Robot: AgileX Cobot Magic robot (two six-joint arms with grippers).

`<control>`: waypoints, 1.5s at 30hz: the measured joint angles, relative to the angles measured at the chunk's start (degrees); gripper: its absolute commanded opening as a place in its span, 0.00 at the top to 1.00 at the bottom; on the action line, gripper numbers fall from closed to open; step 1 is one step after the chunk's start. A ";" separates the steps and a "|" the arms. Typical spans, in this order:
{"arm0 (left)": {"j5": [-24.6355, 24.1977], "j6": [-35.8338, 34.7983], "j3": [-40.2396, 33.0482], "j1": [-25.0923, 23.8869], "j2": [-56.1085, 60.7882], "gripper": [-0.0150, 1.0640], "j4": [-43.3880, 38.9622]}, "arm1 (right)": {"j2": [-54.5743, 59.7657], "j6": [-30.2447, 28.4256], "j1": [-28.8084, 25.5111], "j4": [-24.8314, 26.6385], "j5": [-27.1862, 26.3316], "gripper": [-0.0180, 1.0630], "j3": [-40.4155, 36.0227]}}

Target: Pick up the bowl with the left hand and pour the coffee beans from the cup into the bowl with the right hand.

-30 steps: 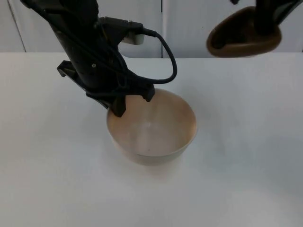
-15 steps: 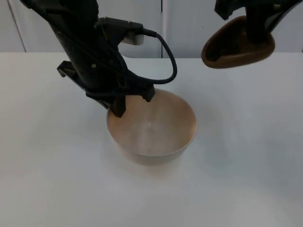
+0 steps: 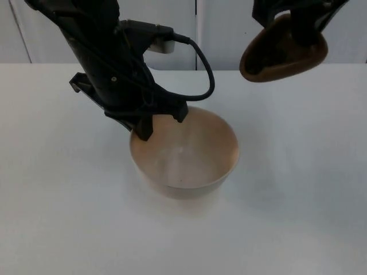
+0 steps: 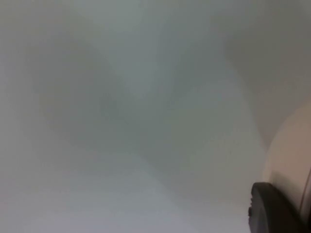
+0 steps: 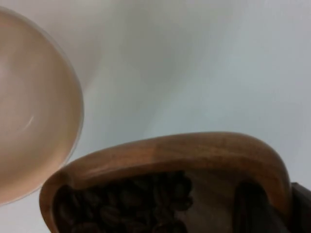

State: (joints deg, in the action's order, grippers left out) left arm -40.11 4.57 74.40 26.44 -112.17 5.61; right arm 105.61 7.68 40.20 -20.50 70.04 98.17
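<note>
A pale beige bowl (image 3: 189, 157) stands mid-table, and its inside looks empty. My left gripper (image 3: 159, 122) is shut on the bowl's back-left rim. In the left wrist view the bowl's wall (image 4: 291, 160) shows beside a black fingertip (image 4: 269, 211). My right gripper (image 3: 305, 27) is shut on a brown wooden cup (image 3: 281, 54), held in the air behind and to the right of the bowl. The right wrist view shows the cup (image 5: 184, 153) with dark coffee beans (image 5: 121, 204) inside, and the bowl (image 5: 34, 111) lies beyond it, apart from the cup.
The white table (image 3: 298, 189) spreads around the bowl. A grey partition wall (image 3: 223, 28) closes off its far edge.
The right gripper has carried the cup leftward, nearer the bowl. The left arm and the bowl have stayed still.
</note>
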 measured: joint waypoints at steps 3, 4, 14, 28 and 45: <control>0.00 0.00 0.00 0.00 0.00 0.99 0.00 | 0.13 0.11 0.58 -0.53 0.00 0.98 0.00; 0.00 0.00 0.00 0.00 0.00 0.99 0.00 | 0.13 0.11 0.79 -0.66 0.00 0.98 0.00; -0.01 0.00 0.00 0.00 0.00 0.99 0.00 | 0.35 0.68 0.79 -0.19 0.00 0.98 0.00; -0.01 0.00 0.00 0.00 0.00 0.99 0.00 | 0.49 1.67 0.79 1.09 0.00 0.98 0.00; -0.01 0.46 0.00 0.00 0.00 0.99 0.11 | 5.15 5.04 5.82 -10.41 0.00 0.98 0.00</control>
State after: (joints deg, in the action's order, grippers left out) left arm -40.12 5.04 74.40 26.44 -112.17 5.71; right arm 110.77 12.73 46.02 -30.92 70.04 98.17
